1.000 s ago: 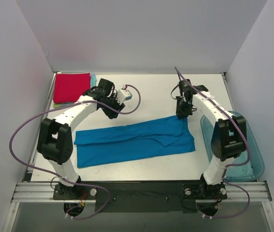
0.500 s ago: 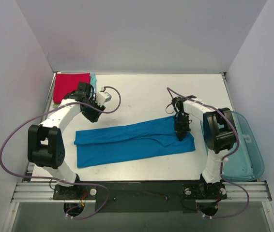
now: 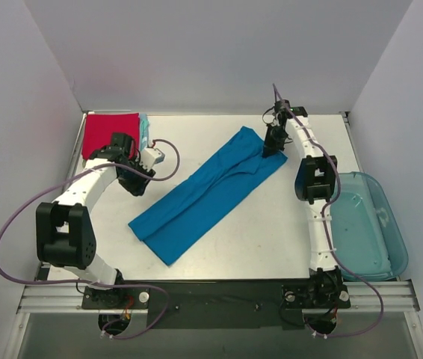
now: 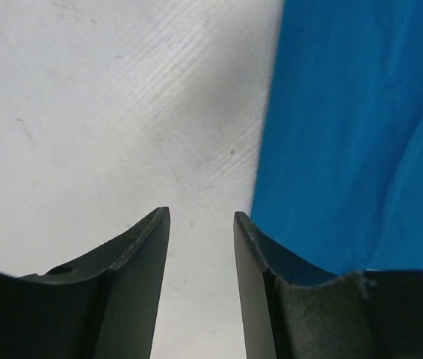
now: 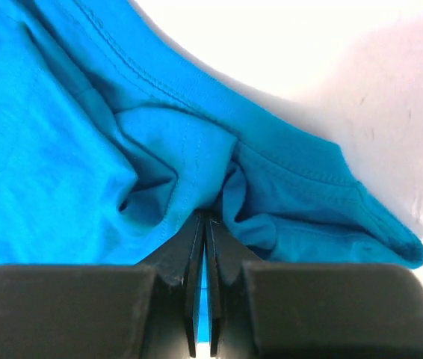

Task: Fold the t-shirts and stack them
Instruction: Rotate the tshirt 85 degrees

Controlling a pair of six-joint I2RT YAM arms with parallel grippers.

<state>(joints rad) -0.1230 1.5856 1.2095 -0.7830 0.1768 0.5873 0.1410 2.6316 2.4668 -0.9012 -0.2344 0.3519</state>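
The bright blue t-shirt [image 3: 205,193], folded lengthwise into a long strip, lies diagonally from the front left to the back right of the table. My right gripper [image 3: 271,146] is shut on its far right end, and the pinched cloth [image 5: 189,157] bunches up at the jaws in the right wrist view. My left gripper [image 3: 135,185] is open and empty just left of the strip, over bare table; the shirt's edge [image 4: 346,134] fills the right of its view. A folded red t-shirt [image 3: 110,133] sits at the back left on top of light teal [image 3: 144,127] and yellowish ones.
A translucent blue plastic bin [image 3: 365,224] stands at the table's right edge, beside the right arm. White walls enclose the table on three sides. The left arm's cable loops out over the left side.
My right gripper has pulled the shirt's right end toward the back, swinging the strip from horizontal to diagonal. My left gripper has drawn back a little to the left.
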